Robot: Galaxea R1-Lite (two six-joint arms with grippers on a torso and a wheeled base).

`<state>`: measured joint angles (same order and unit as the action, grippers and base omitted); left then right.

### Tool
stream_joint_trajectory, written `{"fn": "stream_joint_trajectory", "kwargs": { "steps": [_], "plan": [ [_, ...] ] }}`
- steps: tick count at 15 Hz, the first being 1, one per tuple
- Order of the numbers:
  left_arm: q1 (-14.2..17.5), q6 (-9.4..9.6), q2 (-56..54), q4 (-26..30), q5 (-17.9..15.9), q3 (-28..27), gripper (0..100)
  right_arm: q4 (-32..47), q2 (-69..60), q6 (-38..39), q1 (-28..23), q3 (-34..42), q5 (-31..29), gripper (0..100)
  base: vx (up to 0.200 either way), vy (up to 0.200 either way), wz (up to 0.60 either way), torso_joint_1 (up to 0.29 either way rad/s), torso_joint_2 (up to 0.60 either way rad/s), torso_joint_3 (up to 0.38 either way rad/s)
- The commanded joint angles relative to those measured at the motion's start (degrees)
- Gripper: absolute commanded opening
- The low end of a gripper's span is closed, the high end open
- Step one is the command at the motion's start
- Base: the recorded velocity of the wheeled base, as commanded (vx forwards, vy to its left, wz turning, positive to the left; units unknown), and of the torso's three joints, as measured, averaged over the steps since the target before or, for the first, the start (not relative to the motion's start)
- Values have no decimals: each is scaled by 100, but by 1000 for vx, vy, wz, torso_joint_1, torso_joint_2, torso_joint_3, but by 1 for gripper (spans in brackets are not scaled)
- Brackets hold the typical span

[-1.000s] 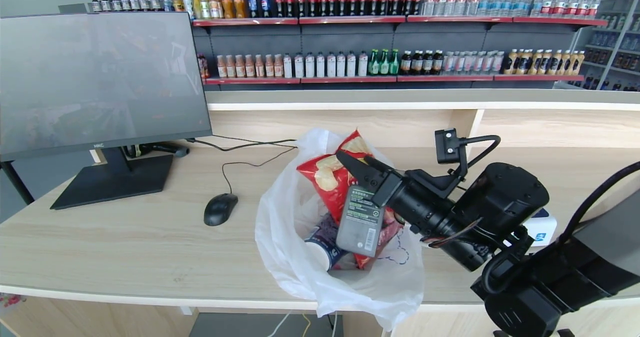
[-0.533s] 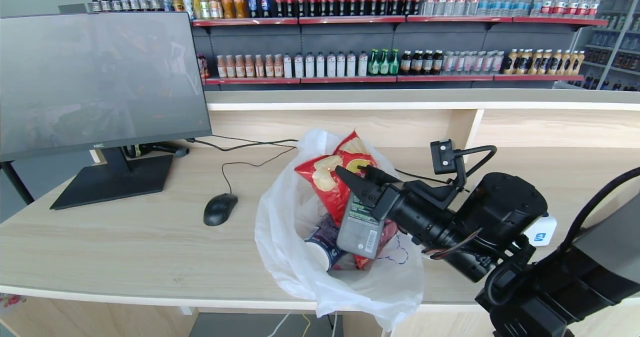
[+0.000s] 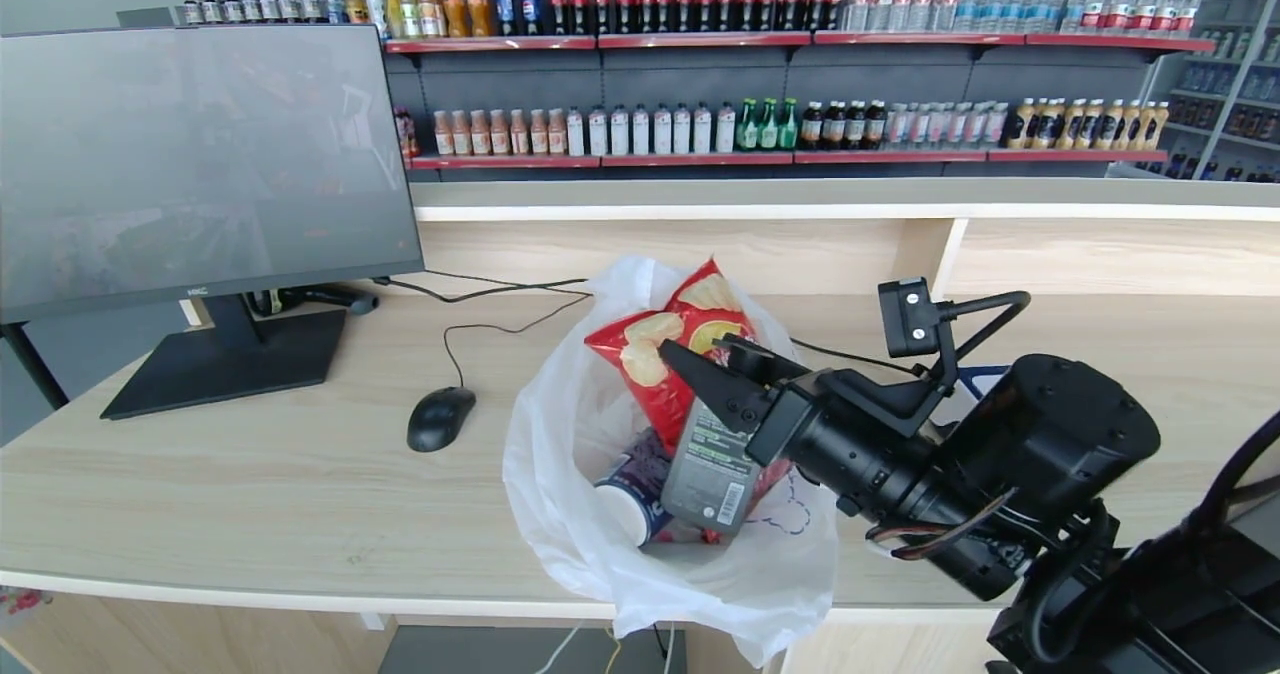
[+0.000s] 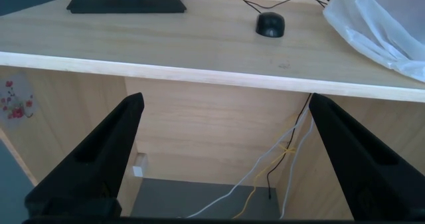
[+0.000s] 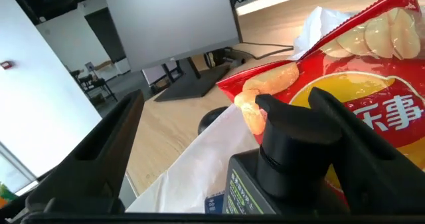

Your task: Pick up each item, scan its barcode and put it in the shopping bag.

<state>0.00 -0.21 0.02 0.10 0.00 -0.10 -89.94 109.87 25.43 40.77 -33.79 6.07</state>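
Note:
A white plastic shopping bag [image 3: 560, 474] stands open at the counter's front edge. Inside it are a red chips bag [image 3: 640, 354], a dark paper cup [image 3: 630, 494] and a grey bottle [image 3: 712, 464] with a black cap [image 5: 295, 137]. The bottle leans upright against the chips bag [image 5: 378, 71]. My right gripper [image 3: 697, 344] hovers over the bag's mouth. Its fingers are spread wide on either side of the cap without pressing it. My left gripper [image 4: 226, 98] hangs open in front of the counter's front edge, holding nothing.
A monitor [image 3: 200, 154] on a black stand fills the counter's left side, with a black mouse [image 3: 440, 417] and its cable between it and the bag. A raised wooden partition [image 3: 800, 214] runs along the back. Drink shelves stand beyond.
My right gripper has moved sideways a little over the bag. The grey bottle has sunk deeper into the bag and now rests among the items.

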Motion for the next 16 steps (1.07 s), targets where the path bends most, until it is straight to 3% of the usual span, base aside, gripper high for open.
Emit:
{"fn": "stream_joint_trajectory", "kwargs": {
  "steps": [1, 6, 11, 16],
  "plan": [
    [0, -6, -2, -1, 0, 1, 100, -6, 219, -3, 37, -31, -1, 100, 0, 0, 0, 0, 0, 0],
    [0, -14, -2, -1, 0, 1, 100, -6, 790, 15, -25, -479, -9, 100, 0, 0, 0, 0, 0, 0],
    [0, -14, -2, -1, 0, 1, 100, -6, 790, -20, -710, -840, 35, 100, 0, 0, 0, 0, 0, 0],
    [0, -14, -2, -1, 0, 1, 100, -6, 887, -47, -745, -1077, 35, 100, 0, 0, 0, 0, 0, 0]
  ]
}}
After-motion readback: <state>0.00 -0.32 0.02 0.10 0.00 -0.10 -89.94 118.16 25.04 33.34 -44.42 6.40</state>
